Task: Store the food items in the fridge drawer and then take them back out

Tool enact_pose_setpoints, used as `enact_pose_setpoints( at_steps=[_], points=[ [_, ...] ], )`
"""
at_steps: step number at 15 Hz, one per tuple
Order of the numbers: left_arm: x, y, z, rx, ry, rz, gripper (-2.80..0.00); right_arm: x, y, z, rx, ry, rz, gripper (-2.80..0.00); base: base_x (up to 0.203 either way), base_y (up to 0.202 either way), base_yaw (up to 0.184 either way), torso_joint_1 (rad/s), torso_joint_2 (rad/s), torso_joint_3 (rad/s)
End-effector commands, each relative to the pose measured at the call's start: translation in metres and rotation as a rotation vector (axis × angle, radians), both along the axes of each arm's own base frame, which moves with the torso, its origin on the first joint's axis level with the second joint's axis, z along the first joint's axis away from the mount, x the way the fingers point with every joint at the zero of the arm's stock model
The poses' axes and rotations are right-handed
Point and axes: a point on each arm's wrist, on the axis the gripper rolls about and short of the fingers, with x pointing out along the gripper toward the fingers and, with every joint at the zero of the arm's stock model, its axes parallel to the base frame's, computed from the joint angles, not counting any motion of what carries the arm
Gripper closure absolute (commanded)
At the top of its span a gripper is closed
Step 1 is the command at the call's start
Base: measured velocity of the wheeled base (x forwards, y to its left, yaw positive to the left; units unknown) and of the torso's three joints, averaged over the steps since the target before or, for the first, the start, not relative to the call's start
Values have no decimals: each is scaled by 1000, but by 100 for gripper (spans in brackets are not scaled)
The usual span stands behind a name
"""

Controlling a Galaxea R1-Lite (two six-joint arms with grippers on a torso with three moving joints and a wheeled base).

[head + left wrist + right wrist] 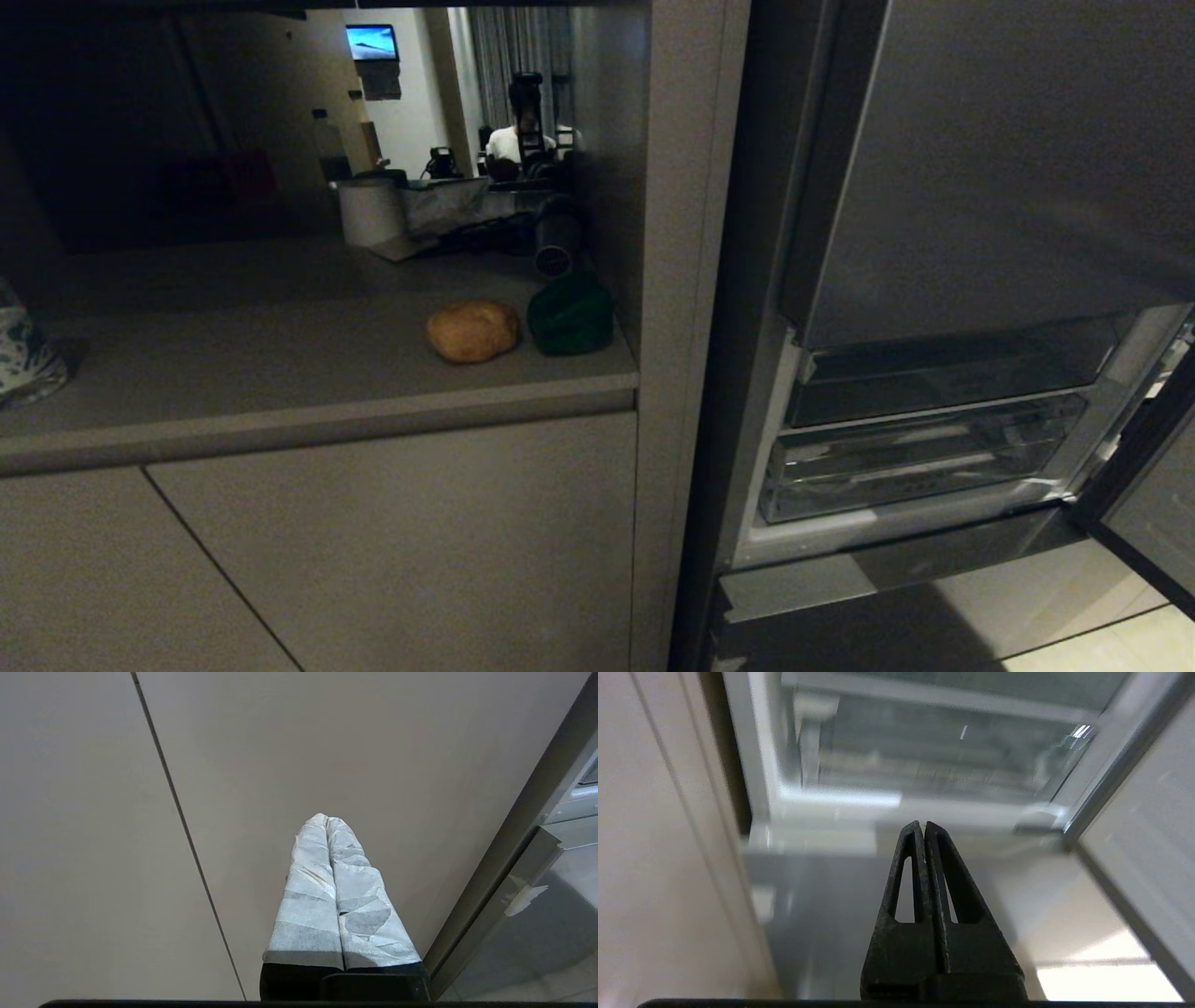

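Resting on the countertop (280, 364), the potato (473, 330) sits just left of a green pepper (570, 315); the fridge drawer (920, 457) sits pushed in behind the open door. Both grippers, left (327, 820) and right (922, 825), are closed and empty, near the lower cabinet and fridge base. Judged state: either storing has not begun or retrieval is complete. If storing, the drawer needs opening first.

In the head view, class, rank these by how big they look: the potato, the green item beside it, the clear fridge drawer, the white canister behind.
1. fridge drawer, by far the widest
2. green item
3. potato, nearly alike with the green item, so unsure
4. white canister, but it stands farther back, so its rank is unsure
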Motion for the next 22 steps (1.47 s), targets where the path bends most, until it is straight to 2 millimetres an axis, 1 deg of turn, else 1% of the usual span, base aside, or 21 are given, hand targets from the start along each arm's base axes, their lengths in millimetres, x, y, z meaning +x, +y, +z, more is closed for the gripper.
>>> enact_pose_setpoints(
  at_steps=[1,3,8,9,22],
  points=[
    [0,0,0,0,-1,0,0,-4,0,-8,18,-57,-16,0,0,0,0,0,0,0],
    [0,0,0,0,-1,0,0,-4,0,-8,25,-55,-16,0,0,0,0,0,0,0],
    [0,0,0,0,-1,0,0,-4,-1,-8,105,-58,-34,0,0,0,0,0,0,0],
    [0,0,0,0,-1,0,0,-4,0,-8,105,-58,-33,0,-5,0,-104,-2,2,2],
    [0,0,0,0,-1,-1,0,-4,-1,-8,122,-58,-35,0,0,9,-177,3,3,2]
  ],
)
